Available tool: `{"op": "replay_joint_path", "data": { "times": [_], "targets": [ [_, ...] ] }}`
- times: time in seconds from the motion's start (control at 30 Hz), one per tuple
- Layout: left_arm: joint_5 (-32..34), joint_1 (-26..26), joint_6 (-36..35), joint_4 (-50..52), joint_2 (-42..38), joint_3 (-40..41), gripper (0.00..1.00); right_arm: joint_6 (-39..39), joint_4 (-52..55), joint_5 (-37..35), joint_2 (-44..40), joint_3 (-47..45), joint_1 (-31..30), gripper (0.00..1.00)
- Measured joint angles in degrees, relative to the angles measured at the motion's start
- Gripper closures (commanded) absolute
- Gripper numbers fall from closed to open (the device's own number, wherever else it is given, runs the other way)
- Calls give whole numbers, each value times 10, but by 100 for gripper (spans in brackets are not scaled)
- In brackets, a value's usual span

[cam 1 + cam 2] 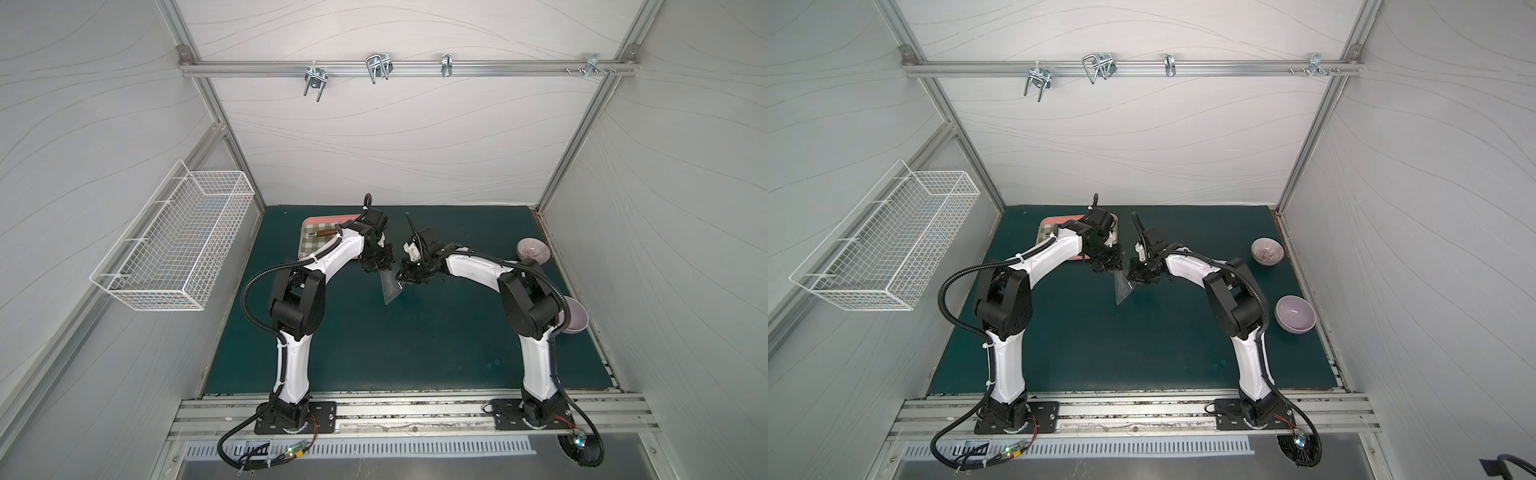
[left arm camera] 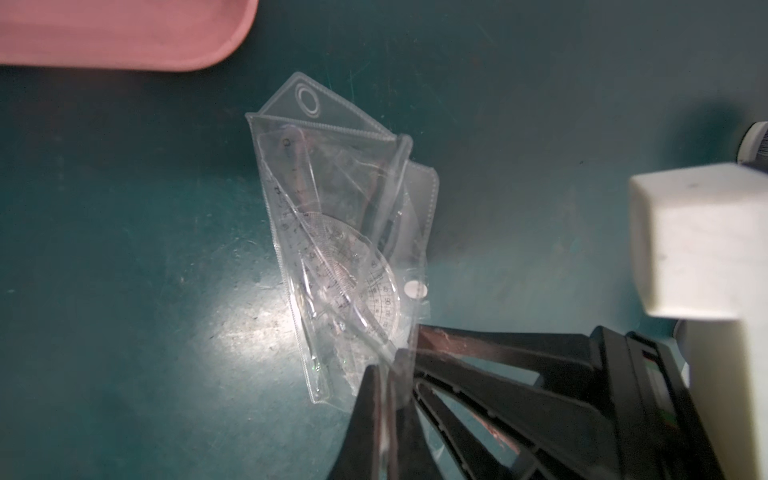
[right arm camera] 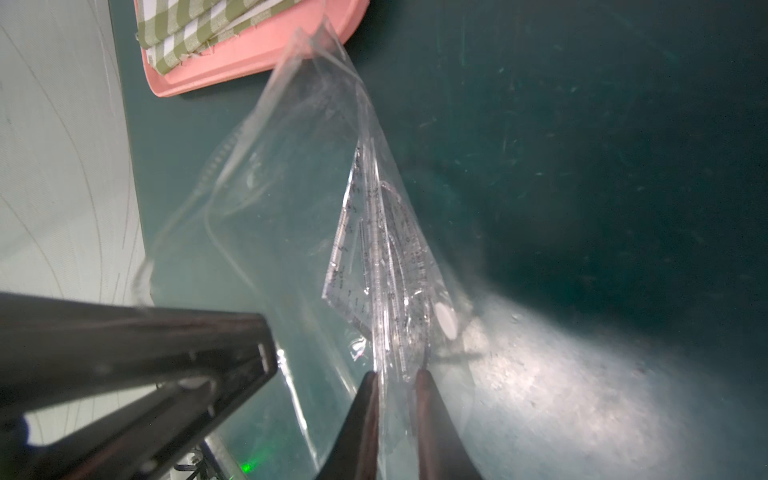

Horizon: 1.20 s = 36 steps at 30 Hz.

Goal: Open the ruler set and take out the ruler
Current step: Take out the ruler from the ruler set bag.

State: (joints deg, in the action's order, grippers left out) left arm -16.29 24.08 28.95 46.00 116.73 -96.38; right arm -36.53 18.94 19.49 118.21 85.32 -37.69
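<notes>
The ruler set (image 1: 390, 287) (image 1: 1123, 289), a clear plastic pouch, hangs above the green mat between my two grippers in both top views. Inside it I see a straight ruler (image 2: 299, 187), a protractor (image 2: 376, 291) and a set square (image 3: 349, 266). Its white snap button (image 2: 415, 289) (image 3: 444, 320) sits near the held end, and the flap looks loose. My left gripper (image 2: 388, 368) (image 1: 377, 268) is shut on the pouch's edge. My right gripper (image 3: 397, 374) (image 1: 401, 277) has its jaws a little apart, with the pouch's plastic passing between them.
A pink-rimmed tray (image 1: 328, 218) (image 3: 249, 58) with a checked cloth lies at the back left, under the left arm. Two purple bowls (image 1: 1266, 250) (image 1: 1295, 313) stand on the right of the mat. A white wire basket (image 1: 174, 245) hangs on the left wall.
</notes>
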Motion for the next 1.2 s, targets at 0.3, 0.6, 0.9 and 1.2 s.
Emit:
{"op": "replay_joint_path", "data": {
  "times": [0.3,0.6,0.9,1.2],
  "targets": [
    [0,2,0,0,0,0,100,0,-2,5,1,0,4,79],
    [0,8,0,0,0,0,100,-1,-7,12,27,1,6,80],
    [-3,9,0,0,0,0,100,-2,-14,22,35,7,6,86],
    [-3,11,0,0,0,0,100,-6,-26,35,38,21,6,100]
  ]
}}
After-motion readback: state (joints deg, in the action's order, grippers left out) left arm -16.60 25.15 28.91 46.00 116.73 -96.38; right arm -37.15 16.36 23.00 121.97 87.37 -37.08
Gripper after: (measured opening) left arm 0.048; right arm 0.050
